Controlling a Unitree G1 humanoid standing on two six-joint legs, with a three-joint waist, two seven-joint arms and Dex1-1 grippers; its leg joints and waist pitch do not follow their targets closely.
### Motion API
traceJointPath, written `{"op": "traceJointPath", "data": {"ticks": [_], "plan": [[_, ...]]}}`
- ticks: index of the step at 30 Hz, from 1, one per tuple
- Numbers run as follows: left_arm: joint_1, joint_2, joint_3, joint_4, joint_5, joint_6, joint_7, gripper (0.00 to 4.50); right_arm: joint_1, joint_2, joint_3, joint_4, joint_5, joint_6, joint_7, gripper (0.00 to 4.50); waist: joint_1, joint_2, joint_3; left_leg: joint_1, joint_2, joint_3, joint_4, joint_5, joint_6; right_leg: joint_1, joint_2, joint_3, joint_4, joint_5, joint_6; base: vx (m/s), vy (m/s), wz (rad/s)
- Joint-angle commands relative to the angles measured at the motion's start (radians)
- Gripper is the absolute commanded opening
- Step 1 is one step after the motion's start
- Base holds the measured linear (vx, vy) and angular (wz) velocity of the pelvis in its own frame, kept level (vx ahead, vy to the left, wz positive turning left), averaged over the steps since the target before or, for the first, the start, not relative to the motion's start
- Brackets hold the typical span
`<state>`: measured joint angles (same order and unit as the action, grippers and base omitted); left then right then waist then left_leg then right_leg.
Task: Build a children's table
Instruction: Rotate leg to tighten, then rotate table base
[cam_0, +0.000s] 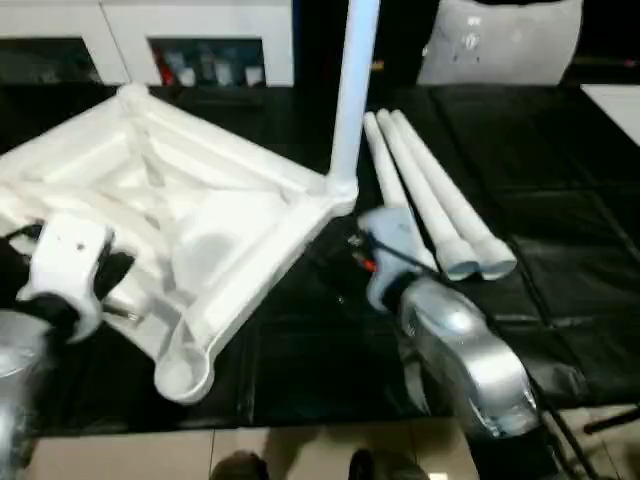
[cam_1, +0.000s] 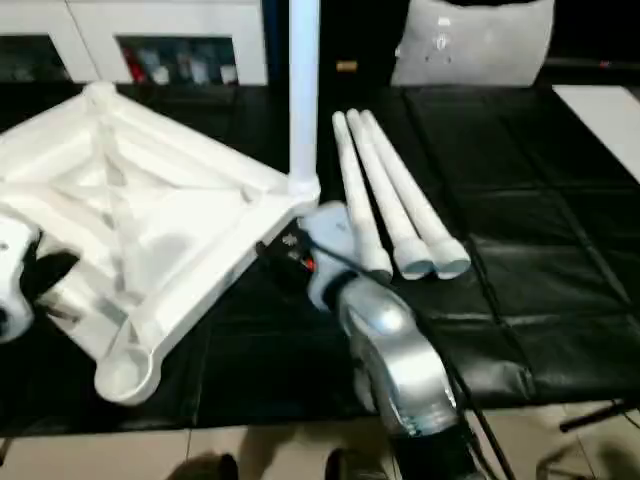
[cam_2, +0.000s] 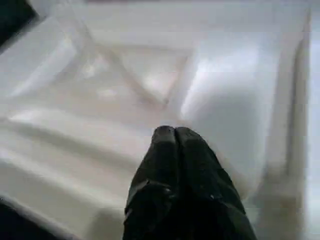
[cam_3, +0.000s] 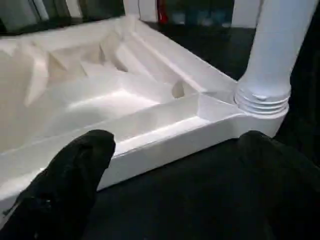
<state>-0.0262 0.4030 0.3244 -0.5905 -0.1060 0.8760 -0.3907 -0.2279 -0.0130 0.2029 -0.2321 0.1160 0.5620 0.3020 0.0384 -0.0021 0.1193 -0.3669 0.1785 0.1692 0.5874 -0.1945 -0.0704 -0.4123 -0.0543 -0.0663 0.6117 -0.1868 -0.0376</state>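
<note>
- Nearest the robot, the right forearm (cam_0: 465, 365) reaches forward over the black mat (cam_0: 560, 200), and the right gripper (cam_3: 175, 170) hangs with its two black fingers spread wide, holding nothing, facing the side rail of the table top and the fitted corner
- The left gripper (cam_2: 175, 137) has its fingers pressed together with nothing between them; it hovers over the ribbed underside, and I cannot tell whether the tips touch the plastic
- The white table top (cam_0: 215, 235) lies upside down on the mat, turned diamond-wise, ribs up; its near corner socket (cam_0: 180, 375) is empty, and so is the far one (cam_0: 132, 97)
- One leg (cam_0: 352, 90) stands upright in the corner socket on the robot's right, its ridged collar seated at the rim
- Three loose legs (cam_0: 430, 200) lie side by side on the mat just beside that corner, wide ends toward the robot
- Farther back stand a white cabinet (cam_0: 150, 40) and a grey-white cushion-like panel (cam_0: 500, 40)
- Judgement: one leg of four is in, so the step in hand is turning the table top before the second; the next move calls for the open right gripper to close around the side rail by the fitted corner and help turn the top on the mat
</note>
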Motion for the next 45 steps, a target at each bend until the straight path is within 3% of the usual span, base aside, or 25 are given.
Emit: {"op": "traceJointPath", "data": {"ticks": [1, 2, 3, 4, 6, 9, 10, 11, 12, 13, 14, 16, 18, 19, 20, 21, 23, 28, 29, 34, 36, 37, 41, 43, 45], "plan": [[-0.019, -0.080, -0.014, -0.026, -0.035, -0.058, 0.074, 0.06, 0.028, -0.005, -0.016, -0.052, 0.015, 0.000, -0.014, 4.50, 0.002, 0.018, -0.063, 0.005, 0.045, -0.019, -0.074, -0.195, 0.005, 0.056, -0.076, 0.062, -0.077, -0.196, -0.171, 0.000, 0.000, 0.00], [-0.025, -0.124, -0.022, -0.021, -0.044, -0.073, 0.099, 0.06, 0.040, -0.006, -0.018, -0.060, 0.017, 0.000, -0.017, 4.50, 0.008, 0.012, -0.057, -0.031, 0.032, -0.046, -0.086, -0.195, 0.042, 0.083, -0.092, 0.036, -0.067, -0.208, -0.174, 0.000, 0.000, 0.00], [-0.033, -0.179, -0.033, -0.009, -0.044, -0.089, 0.139, 0.06, 0.054, -0.017, -0.009, -0.068, 0.005, -0.012, -0.013, 4.50, 0.011, 0.019, -0.050, -0.044, 0.023, -0.070, -0.089, -0.236, 0.100, 0.087, -0.107, 0.007, -0.082, -0.299, -0.163, -0.032, -0.013, 0.23], [-0.039, -0.228, -0.049, 0.007, -0.038, -0.108, 0.176, 0.06, 0.065, -0.031, 0.003, -0.072, -0.010, -0.024, -0.005, 4.50, 0.004, 0.026, -0.051, -0.048, 0.014, -0.086, -0.077, -0.244, 0.134, 0.093, -0.121, -0.011, -0.096, -0.375, -0.162, -0.013, -0.016, 0.46], [-0.041, -0.267, -0.095, 0.018, -0.024, -0.127, 0.200, 0.06, 0.076, -0.043, 0.010, -0.085, -0.018, -0.018, 0.003, 4.50, 0.007, 0.035, -0.056, -0.058, 0.006, -0.111, -0.062, -0.195, 0.142, 0.107, -0.126, -0.042, -0.107, -0.392, -0.166, -0.015, -0.020, 0.49], [-0.041, -0.277, -0.145, 0.017, 0.002, -0.113, 0.193, 0.06, 0.078, -0.042, 0.006, -0.093, -0.014, 0.002, 0.002, 4.50, 0.009, 0.046, -0.058, -0.069, -0.001, -0.146, -0.066, -0.177, 0.139, 0.115, -0.112, -0.068, -0.090, -0.320, -0.167, -0.015, -0.029, 0.47], [-0.039, -0.281, -0.161, 0.015, 0.009, -0.110, 0.197, 0.06, 0.075, -0.045, 0.008, -0.090, -0.012, 0.005, 0.001, 4.50, 0.007, 0.053, -0.054, -0.085, -0.009, -0.165, -0.074, -0.178, 0.124, 0.130, -0.104, -0.079, -0.076, -0.306, -0.153, -0.009, -0.011, 0.37], [-0.037, -0.283, -0.171, 0.014, 0.014, -0.108, 0.201, 0.06, 0.073, -0.047, 0.009, -0.088, -0.012, 0.006, 0.000, 4.50, 0.010, 0.053, -0.048, -0.080, -0.018, -0.179, -0.082, -0.240, 0.097, 0.123, -0.099, -0.081, -0.073, -0.324, -0.150, -0.009, -0.011, 0.37], [-0.026, -0.258, -0.201, 0.019, 0.050, -0.096, 0.217, 0.06, 0.064, -0.054, 0.017, -0.072, -0.017, 0.009, 0.000, 4.50, 0.007, 0.050, -0.052, -0.084, -0.022, -0.188, -0.081, -0.249, 0.085, 0.129, -0.101, -0.082, -0.070, -0.323, -0.151, -0.005, -0.007, 0.38], [-0.025, -0.256, -0.204, 0.020, 0.053, -0.095, 0.219, 0.06, 0.064, -0.054, 0.018, -0.071, -0.018, 0.009, 0.000, 4.50, 0.010, 0.057, -0.055, -0.088, -0.034, -0.204, -0.085, -0.245, 0.063, 0.136, -0.103, -0.083, -0.067, -0.306, -0.144, -0.006, -0.006, 0.36], [-0.006, -0.206, -0.239, 0.028, 0.086, -0.103, 0.212, 0.06, 0.053, -0.064, 0.030, -0.052, -0.025, 0.013, 0.005, 4.50, 0.007, 0.054, -0.055, -0.092, -0.040, -0.209, -0.085, -0.237, 0.058, 0.136, -0.103, -0.082, -0.066, -0.294, -0.142, -0.006, -0.006, 0.36], [0.011, -0.158, -0.258, 0.028, 0.101, -0.103, 0.195, 0.06, 0.037, -0.083, 0.051, -0.032, -0.041, 0.024, 0.017, 4.50, 0.003, 0.058, -0.056, -0.105, -0.064, -0.234, -0.094, -0.232, 0.029, 0.151, -0.100, -0.084, -0.057, -0.296, -0.117, -0.001, -0.011, 0.30], [0.024, -0.111, -0.254, 0.017, 0.098, -0.086, 0.169, 0.06, 0.013, -0.104, 0.077, -0.014, -0.041, 0.034, 0.062, 4.50, -0.001, 0.063, -0.045, -0.099, -0.076, -0.252, -0.103, -0.313, -0.010, 0.141, -0.099, -0.077, -0.052, -0.335, -0.130, 0.000, -0.017, 0.36], [0.029, -0.101, -0.250, 0.012, 0.096, -0.076, 0.157, 0.06, 0.008, -0.104, 0.079, -0.013, -0.030, 0.037, 0.077, 4.50, -0.006, 0.056, -0.043, -0.094, -0.075, -0.259, -0.101, -0.378, -0.037, 0.140, -0.104, -0.066, -0.054, -0.374, -0.143, 0.026, -0.025, 0.39], [0.035, -0.087, -0.243, 0.004, 0.092, -0.068, 0.142, 0.06, 0.001, -0.110, 0.086, -0.014, -0.018, 0.032, 0.105, 4.50, -0.013, 0.051, -0.047, -0.037, -0.005, -0.234, -0.062, -0.402, -0.065, 0.107, -0.119, -0.023, -0.075, -0.337, -0.148, 0.026, -0.025, 0.39], [0.040, -0.076, -0.233, -0.006, 0.080, -0.055, 0.125, 0.06, -0.009, -0.127, 0.104, -0.012, -0.016, 0.019, 0.141, 4.50, -0.008, 0.059, -0.044, -0.050, -0.002, -0.222, -0.067, -0.395, -0.074, 0.119, -0.125, -0.020, -0.073, -0.309, -0.153, 0.000, 0.000, 0.00], [0.045, -0.063, -0.222, -0.018, 0.065, -0.038, 0.107, 0.06, -0.023, -0.150, 0.126, -0.008, -0.016, 0.011, 0.179, 4.50, 0.003, 0.055, -0.045, -0.063, 0.004, -0.196, -0.081, -0.365, -0.083, 0.131, -0.120, -0.021, -0.071, -0.286, -0.109, -0.008, -0.011, -0.19], [0.089, 0.020, -0.185, -0.092, -0.068, 0.020, -0.029, 0.23, -0.104, -0.175, 0.181, 0.048, -0.026, -0.005, 0.248, 4.50, -0.001, 0.050, -0.062, -0.045, 0.020, -0.164, -0.073, -0.251, -0.051, 0.118, -0.111, -0.009, -0.052, -0.099, -0.153, -0.001, 0.002, -0.04], [0.118, 0.069, -0.175, -0.105, -0.079, 0.025, -0.070, 0.23, -0.141, -0.185, 0.226, 0.064, -0.047, -0.005, 0.285, 4.50, -0.004, 0.048, -0.060, -0.050, 0.017, -0.156, -0.074, -0.239, -0.040, 0.120, -0.110, -0.009, -0.050, -0.087, -0.162, 0.000, 0.000, 0.00], [0.132, 0.097, -0.140, -0.113, -0.088, 0.044, -0.099, 0.52, -0.187, -0.182, 0.283, 0.099, -0.078, -0.017, 0.314, 4.50, -0.005, 0.043, -0.051, -0.034, 0.029, -0.124, -0.073, -0.292, -0.026, 0.103, -0.113, 0.006, -0.068, -0.242, -0.165, 0.000, 0.000, 0.00], [0.140, 0.142, -0.101, -0.128, -0.129, 0.071, -0.137, 0.63, -0.241, -0.150, 0.319, 0.167, -0.102, -0.037, 0.315, 4.50, -0.004, 0.037, -0.055, -0.025, 0.037, -0.111, -0.072, -0.306, -0.022, 0.095, -0.115, 0.010, -0.069, -0.267, -0.168, 0.000, 0.000, 0.00], [0.145, 0.163, -0.089, -0.132, -0.139, 0.076, -0.152, 0.63, -0.262, -0.137, 0.330, 0.194, -0.112, -0.048, 0.313, 4.50, -0.004, 0.043, -0.053, -0.027, 0.036, -0.107, -0.074, -0.321, -0.028, 0.092, -0.111, 0.008, -0.066, -0.298, -0.173, 0.000, 0.000, 0.00], [0.174, 0.247, -0.035, -0.150, -0.193, 0.095, -0.238, 0.72, -0.377, -0.054, 0.356, 0.370, -0.157, -0.099, 0.280, 4.50, -0.010, 0.033, -0.057, -0.035, 0.039, -0.098, -0.078, -0.304, -0.043, 0.082, -0.104, 0.015, -0.050, -0.252, -0.180, 0.000, 0.000, 0.00], [0.197, 0.281, -0.028, -0.159, -0.191, 0.104, -0.264, 0.72, -0.420, -0.009, 0.354, 0.459, -0.171, -0.127, 0.247, 4.50, -0.008, 0.036, -0.055, -0.022, 0.042, -0.090, -0.078, -0.355, -0.053, 0.067, -0.105, 0.026, -0.054, -0.294, -0.176, 0.000, 0.000, 0.00], [0.212, 0.297, -0.015, -0.168, -0.202, 0.126, -0.278, 0.89, -0.454, 0.027, 0.359, 0.533, -0.181, -0.147, 0.230, 4.50, -0.007, 0.036, -0.060, -0.022, 0.043, -0.084, -0.080, -0.335, -0.055, 0.066, -0.100, 0.030, -0.050, -0.249, -0.177, 0.000, 0.000, 0.00]]}}
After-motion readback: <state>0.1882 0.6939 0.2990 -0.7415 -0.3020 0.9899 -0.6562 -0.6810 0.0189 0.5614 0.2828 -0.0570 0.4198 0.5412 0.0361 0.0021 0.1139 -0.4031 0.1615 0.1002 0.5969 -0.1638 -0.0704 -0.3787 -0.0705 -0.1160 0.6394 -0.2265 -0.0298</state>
